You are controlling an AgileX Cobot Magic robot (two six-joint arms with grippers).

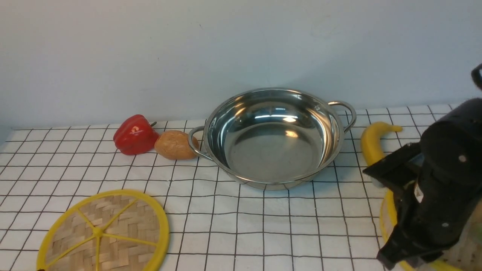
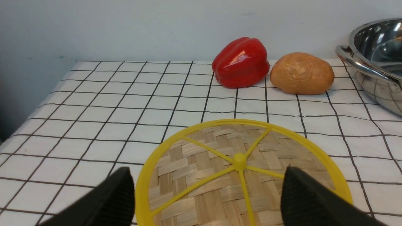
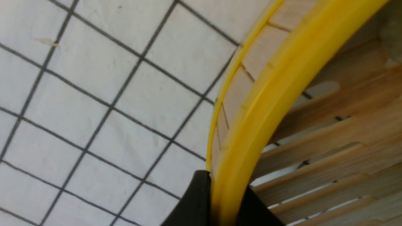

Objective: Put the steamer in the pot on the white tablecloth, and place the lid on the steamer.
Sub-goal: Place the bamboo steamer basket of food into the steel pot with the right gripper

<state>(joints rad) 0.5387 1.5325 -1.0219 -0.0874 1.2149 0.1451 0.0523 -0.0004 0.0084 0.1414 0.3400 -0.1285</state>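
Note:
The steamer [image 3: 282,72], a bamboo basket with yellow rims and a slatted floor, is being lifted off the white tablecloth [image 1: 233,210] at the near right. My right arm hides most of it in the front view, where only a stretch of its yellow rim [image 1: 387,214] shows. My right gripper [image 3: 225,188] is shut on that rim, one finger outside the wall and one inside. The shiny pot [image 1: 275,139] stands empty in the middle. The woven lid [image 1: 103,233] lies flat at the near left. My left gripper [image 2: 207,169] hovers open above the lid [image 2: 241,169], touching nothing.
A red pepper [image 1: 134,134] and a brown potato [image 1: 175,144] lie just left of the pot's handle. A banana [image 1: 372,141] lies right of the pot, between it and the steamer. A pale wall closes off the back of the table.

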